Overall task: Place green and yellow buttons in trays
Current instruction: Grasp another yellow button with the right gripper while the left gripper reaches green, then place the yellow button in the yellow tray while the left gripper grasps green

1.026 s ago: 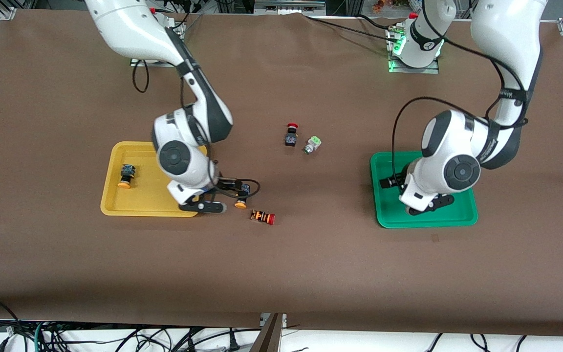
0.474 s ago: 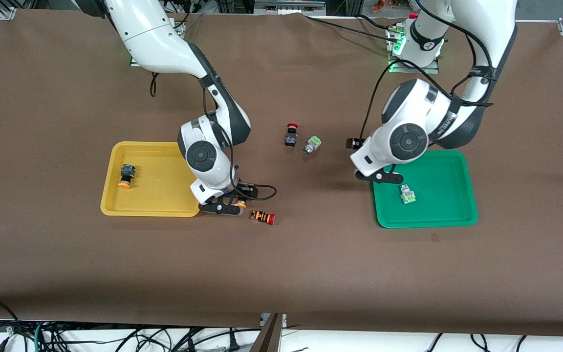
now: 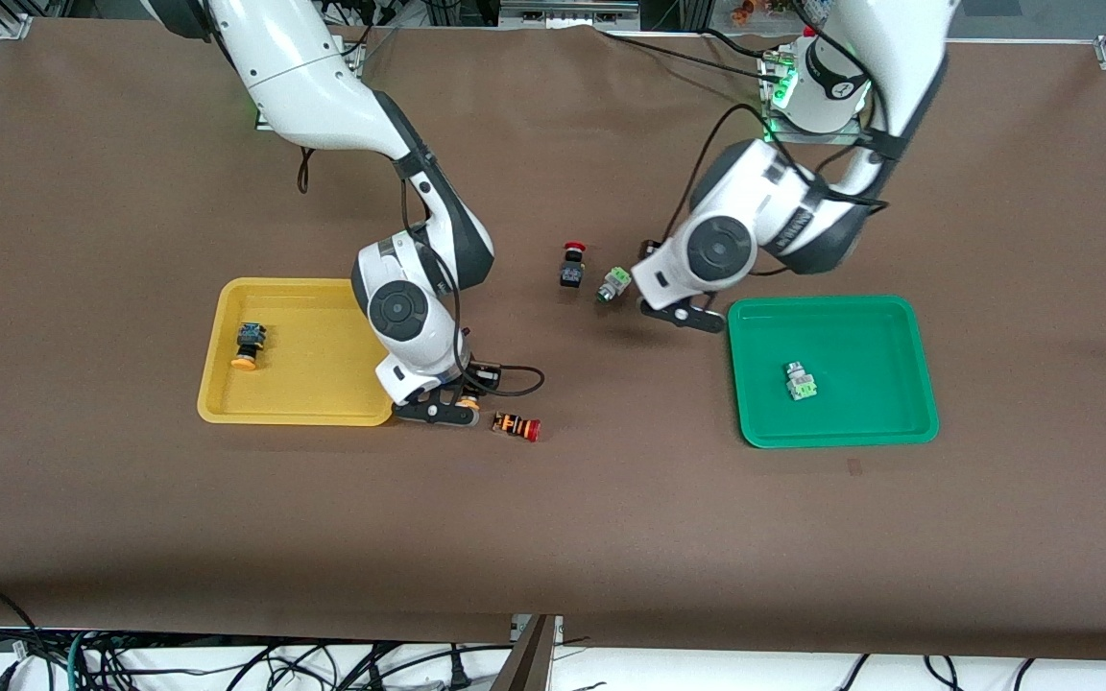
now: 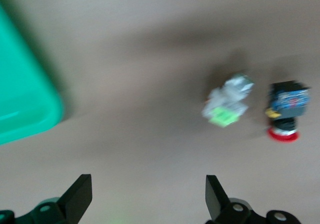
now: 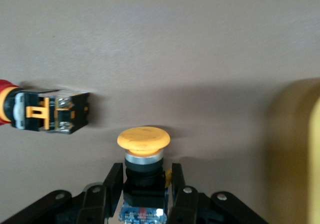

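Right gripper [image 3: 440, 404] low on the worktop [image 3: 553, 537] just beside the yellow tray [image 3: 284, 408], fingers clamped on a yellow-capped button [image 5: 143, 156]. Second yellow-capped button [image 3: 247, 344] lies in that tray. Left gripper [image 3: 676, 314], fingers apart, empty, over the worktop near a green button [image 3: 613, 282]; another green button [image 3: 800, 380] lies in the green tray [image 3: 899, 422].

No legible text, label or number anywhere
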{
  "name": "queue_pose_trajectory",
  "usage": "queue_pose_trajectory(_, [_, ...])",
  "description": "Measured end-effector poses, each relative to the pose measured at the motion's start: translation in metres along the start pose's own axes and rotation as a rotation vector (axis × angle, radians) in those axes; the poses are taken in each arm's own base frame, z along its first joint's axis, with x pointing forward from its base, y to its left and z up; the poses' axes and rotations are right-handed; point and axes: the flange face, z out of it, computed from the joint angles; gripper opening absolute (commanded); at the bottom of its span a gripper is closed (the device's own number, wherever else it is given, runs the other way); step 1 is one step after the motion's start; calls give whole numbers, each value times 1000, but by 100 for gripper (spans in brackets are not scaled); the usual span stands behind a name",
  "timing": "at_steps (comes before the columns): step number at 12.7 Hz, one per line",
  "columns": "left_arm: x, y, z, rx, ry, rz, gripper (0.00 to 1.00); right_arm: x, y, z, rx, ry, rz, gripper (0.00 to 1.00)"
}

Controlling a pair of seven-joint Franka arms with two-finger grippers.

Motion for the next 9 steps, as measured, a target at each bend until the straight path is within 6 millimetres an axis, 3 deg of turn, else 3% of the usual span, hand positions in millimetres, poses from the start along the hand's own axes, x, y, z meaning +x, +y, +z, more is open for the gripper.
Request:
queue_pose_trajectory(2, [-3,38,26,-16,56,61,100,19,29,-28,-30,-63,-70,0])
queue_pose_trajectory(3, [-1,50,39,-30,84,78,100,28,54,-45,-56,-109,-102,0])
queue_pose_trajectory(5, [6,61,69,-28,126,116,100,38,109,-69,-105,-201,-143,0])
queue_pose_trajectory(6, [10,60,83,-23,136,127,100,37,136,-70,-118,-229,-157,0])
queue_pose_trajectory(7, [15,57,95,-21,134,128,67,32,160,-64,-126,-253,-166,0])
queue_pose_trajectory(8, [18,54,103,-23,130,124,24,22,180,-51,-129,-269,-168,28])
queue_pose_trajectory(9, [20,52,106,-25,128,118,11,11,193,-35,-130,-270,-164,99])
